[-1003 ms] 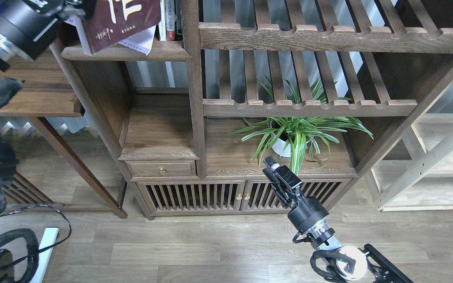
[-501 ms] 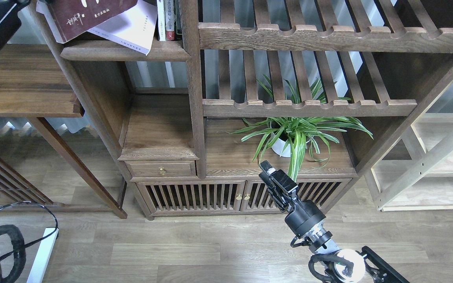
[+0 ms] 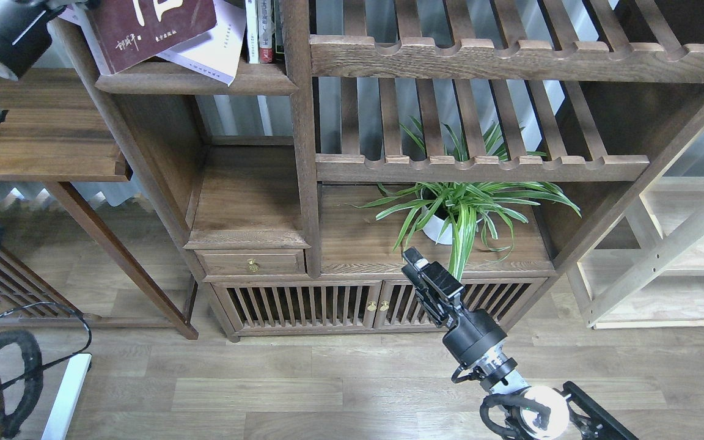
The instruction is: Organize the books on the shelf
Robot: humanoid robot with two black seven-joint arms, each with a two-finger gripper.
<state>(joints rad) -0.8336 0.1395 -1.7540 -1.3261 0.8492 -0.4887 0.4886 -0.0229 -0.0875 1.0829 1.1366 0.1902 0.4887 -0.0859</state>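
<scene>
The large dark maroon book [image 3: 150, 27] with white characters lies tilted at the top left, over the pale lavender-white book [image 3: 214, 49]. Both rest on the dark-brown shelf [image 3: 196, 82], and the white book's corner overhangs its front edge. The red book stands upright at the shelf's right end. My left gripper [image 3: 68, 5] is at the top edge by the maroon book's left corner, mostly cut off, so its grip is unclear. My right gripper [image 3: 414, 261] is low, in front of the cabinet, holding nothing, and its dark fingers cannot be told apart.
Thin upright white- and red-spined books [image 3: 261, 30] stand at the shelf's right end against the post. A potted spider plant [image 3: 459, 211] sits just behind my right gripper. There are slatted shelves [image 3: 480, 165] on the right, a side table [image 3: 40, 134] on the left and a pale rack [image 3: 663, 256] at far right.
The maroon book has moved left along the shelf and now uncovers more of the white book. My left arm has moved left. My right gripper has shifted slightly left.
</scene>
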